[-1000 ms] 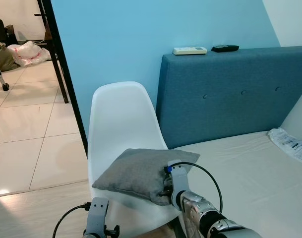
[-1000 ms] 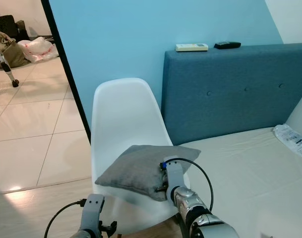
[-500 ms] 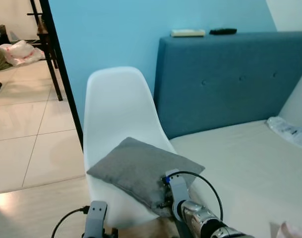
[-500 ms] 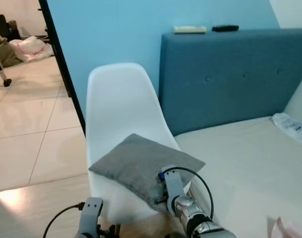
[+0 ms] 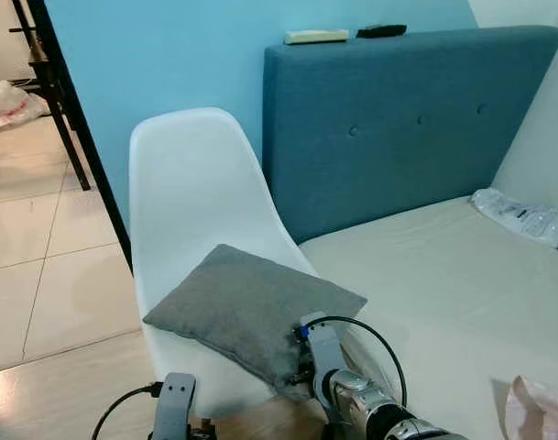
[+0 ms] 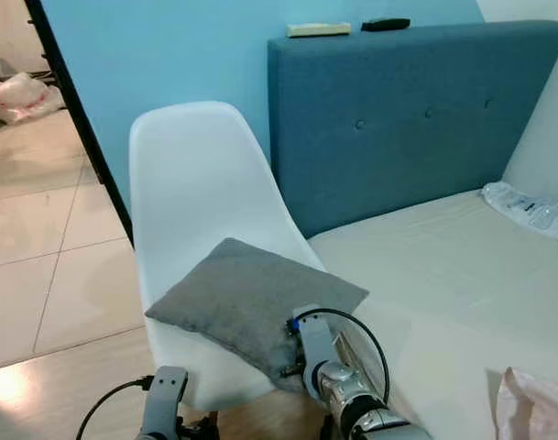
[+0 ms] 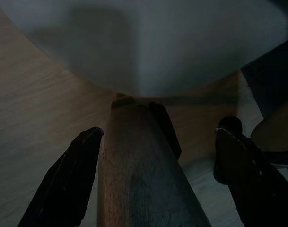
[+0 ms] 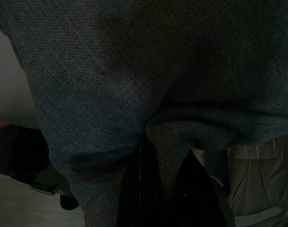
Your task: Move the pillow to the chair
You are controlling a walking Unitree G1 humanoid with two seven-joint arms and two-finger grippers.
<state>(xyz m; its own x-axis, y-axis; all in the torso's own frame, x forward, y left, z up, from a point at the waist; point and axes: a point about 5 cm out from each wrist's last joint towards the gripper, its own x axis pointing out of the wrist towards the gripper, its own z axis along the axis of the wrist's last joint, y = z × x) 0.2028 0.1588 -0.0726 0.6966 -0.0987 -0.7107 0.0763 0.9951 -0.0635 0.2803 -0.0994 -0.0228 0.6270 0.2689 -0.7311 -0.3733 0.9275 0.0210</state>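
A grey pillow [image 5: 246, 307] lies tilted on the seat of a white shell chair [image 5: 187, 183], with one corner hanging over the seat's front edge. My right gripper [image 5: 301, 365] is at that near corner. The right wrist view has the gripper [image 8: 144, 158] shut on a pinched fold of the pillow [image 8: 134, 71]. My left arm [image 5: 175, 408] is low, beside the chair's front. In the left wrist view my left gripper [image 7: 161, 128] stands open under the white seat [image 7: 148, 42], with a wooden chair leg [image 7: 139, 179] between its fingers but not touching them.
A bed with a pale mattress [image 5: 443, 275] and a blue headboard [image 5: 398, 119] adjoins the chair on the right. Two remotes [image 5: 315, 37] lie on top of the headboard. A plastic bag [image 5: 521, 213] rests on the mattress. A black door frame [image 5: 77, 137] stands to the left, with tiled floor [image 5: 40, 275] beyond.
The whole view has shifted, so the camera moved. The pillow sits a little lower on the seat. My right gripper stays shut on its near corner.
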